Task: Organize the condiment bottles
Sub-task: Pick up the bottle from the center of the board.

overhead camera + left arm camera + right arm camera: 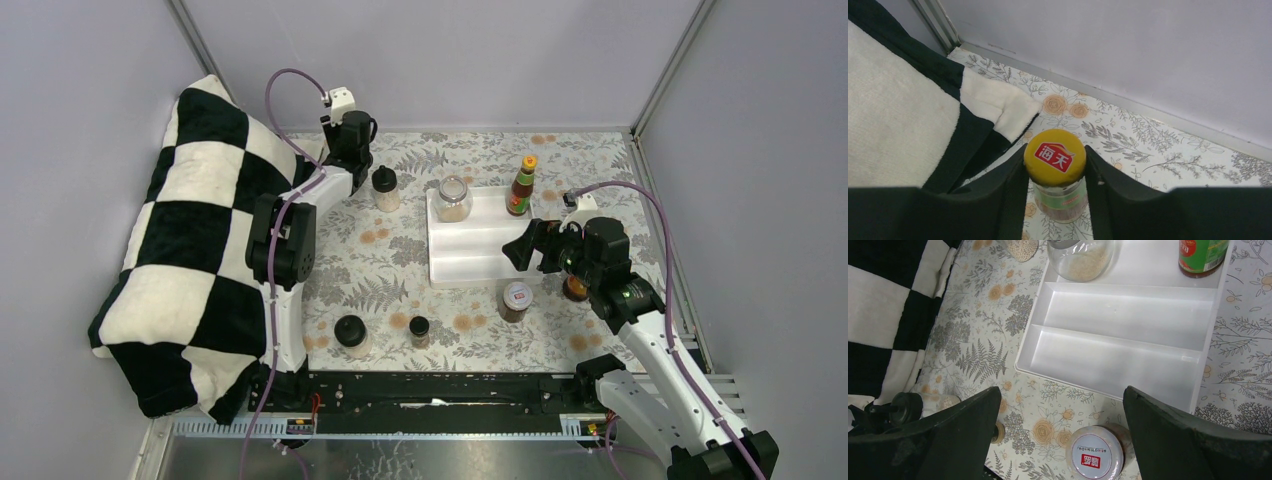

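Your left end effector (1055, 167) is clenched on one yellow-capped bottle (1054, 155), with a finger pressed to each side of the cap. It sits at the far left of the surface (400, 260), beside the one checkered cushion (190, 240).

Your right end effector (527, 247) is released, fingers wide. It hovers by the near right corner of the one white tray (480, 255), above one white-lidded jar (516, 298).

The tray has three compartments. The far one holds two items: one clear jar (453, 198) and one tall orange-capped bottle (521, 186).

Three black-lidded ones stand on the surface:
- far black-lidded jar (385, 187), left of the tray
- wide black-lidded jar (351, 335), near the front
- small black-lidded jar (419, 330), near the front

One brownish container (575, 289) is half hidden behind your right arm.
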### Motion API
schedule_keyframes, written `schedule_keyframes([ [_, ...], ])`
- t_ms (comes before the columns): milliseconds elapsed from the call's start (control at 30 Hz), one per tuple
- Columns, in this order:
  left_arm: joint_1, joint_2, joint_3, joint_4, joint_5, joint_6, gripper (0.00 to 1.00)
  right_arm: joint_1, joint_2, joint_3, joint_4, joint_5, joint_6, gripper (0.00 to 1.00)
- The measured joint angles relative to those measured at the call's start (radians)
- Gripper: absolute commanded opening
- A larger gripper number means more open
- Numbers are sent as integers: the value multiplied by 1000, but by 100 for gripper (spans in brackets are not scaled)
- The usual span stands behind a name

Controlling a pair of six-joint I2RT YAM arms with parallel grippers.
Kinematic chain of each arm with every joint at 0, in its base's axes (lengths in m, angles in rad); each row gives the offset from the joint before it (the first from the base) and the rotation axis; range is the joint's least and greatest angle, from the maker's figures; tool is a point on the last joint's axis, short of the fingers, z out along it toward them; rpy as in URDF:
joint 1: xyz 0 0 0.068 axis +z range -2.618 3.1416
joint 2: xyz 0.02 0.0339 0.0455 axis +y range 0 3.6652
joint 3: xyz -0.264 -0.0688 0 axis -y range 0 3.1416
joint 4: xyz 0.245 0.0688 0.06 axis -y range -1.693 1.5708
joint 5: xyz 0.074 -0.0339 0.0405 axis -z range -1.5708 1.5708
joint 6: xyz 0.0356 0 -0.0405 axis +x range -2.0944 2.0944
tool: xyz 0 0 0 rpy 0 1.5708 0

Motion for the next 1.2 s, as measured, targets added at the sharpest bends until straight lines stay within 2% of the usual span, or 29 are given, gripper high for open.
schedule_keyframes([
  [333,1,-2,-3,8,2,-1,38,0,0,0,0,-6,0,100],
  [900,1,-162,-206,14,40,-44,37,0,-8,0,0,-7,2,100],
  [1200,-1,-231,-263,-45,54,-72,37,0,-42,0,0,-10,15,100],
])
